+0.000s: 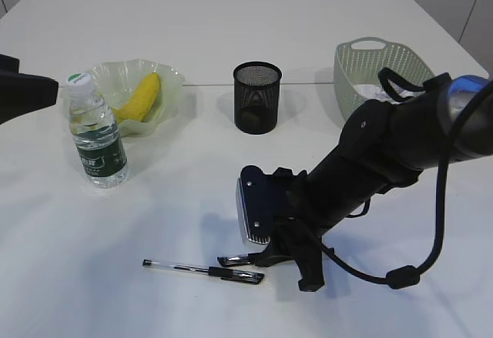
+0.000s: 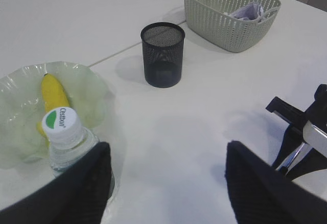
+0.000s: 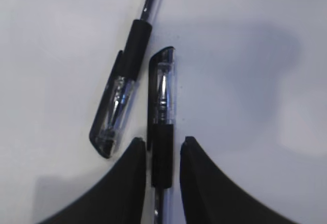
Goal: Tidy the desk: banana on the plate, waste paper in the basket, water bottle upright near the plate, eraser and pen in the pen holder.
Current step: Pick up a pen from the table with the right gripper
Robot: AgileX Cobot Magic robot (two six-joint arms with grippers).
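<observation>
Working on the pen step, with most of the tidying looking done. Right gripper (image 3: pixel 162 143) reaching down at the near middle of the counter (image 1: pixel 154 222), its two fingers standing close on either side of the black grip section of a capped pen (image 3: pixel 162 106) lying flat. Only thin slivers of white are showing between the fingers and the barrel in the right wrist view, so not telling for certain whether pinching already or only straddling. A second pen (image 3: pixel 120 96) is lying just beside the first, toward 8 o'clock of the gripper, angled slightly away and outside the fingers.

Left gripper (image 2: pixel 168 188) hanging spread wide and empty above the water bottle (image 1: pixel 96 134), which is standing upright at 7 o'clock of the plate (image 1: pixel 173 76). Banana (image 1: pixel 141 98) resting inside the plate. Waste paper (image 2: pixel 248 12) sitting in the basket (image 1: pixel 347 76) at the far right. Eraser not showing anywhere on the counter; possibly inside the pen holder (image 1: pixel 257 97), though not telling through the mesh.

Next move, judging from this: securing a firm pinch on the one pen without dragging its neighbour, lifting clear, swinging toward 12 o'clock where the pen holder is standing, tipping the pen upright over the narrow mouth, then releasing. Needing care, since a slim round barrel held off-centre is likely to pivot, and a second trip appears needed for the other pen.
</observation>
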